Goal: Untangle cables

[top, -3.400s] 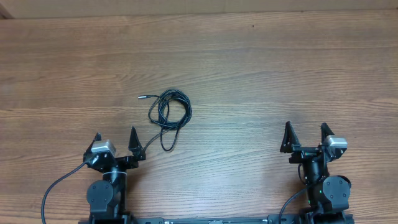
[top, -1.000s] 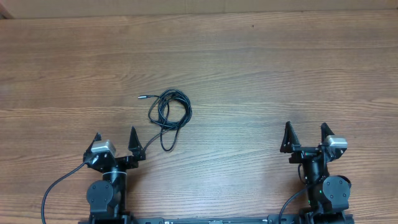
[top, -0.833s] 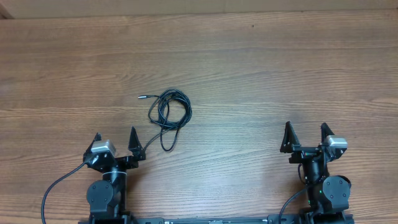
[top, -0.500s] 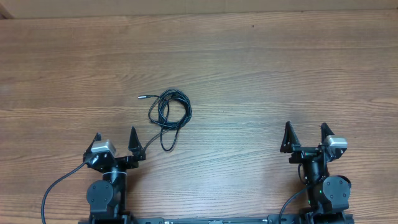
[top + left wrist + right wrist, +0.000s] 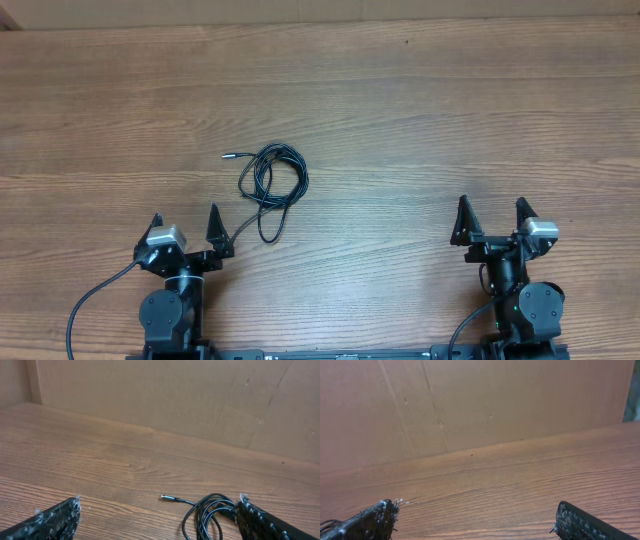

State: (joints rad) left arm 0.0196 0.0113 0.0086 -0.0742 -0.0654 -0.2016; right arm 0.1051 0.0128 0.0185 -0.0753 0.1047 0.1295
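Observation:
The cables (image 5: 270, 182) are thin black cords looped together in a loose coil on the wooden table, left of centre. A silver-tipped plug (image 5: 228, 156) sticks out to the coil's upper left. A tail runs down toward my left gripper (image 5: 186, 226), which is open and empty just below and left of the coil. In the left wrist view the coil (image 5: 207, 516) lies ahead between the fingers, toward the right finger, plug (image 5: 167, 497) pointing left. My right gripper (image 5: 490, 215) is open and empty, far to the right of the coil.
The wooden table (image 5: 420, 110) is bounded by a brown cardboard wall (image 5: 165, 395) at the far side. Thin black cords (image 5: 90, 300) run from the grippers toward the near edge.

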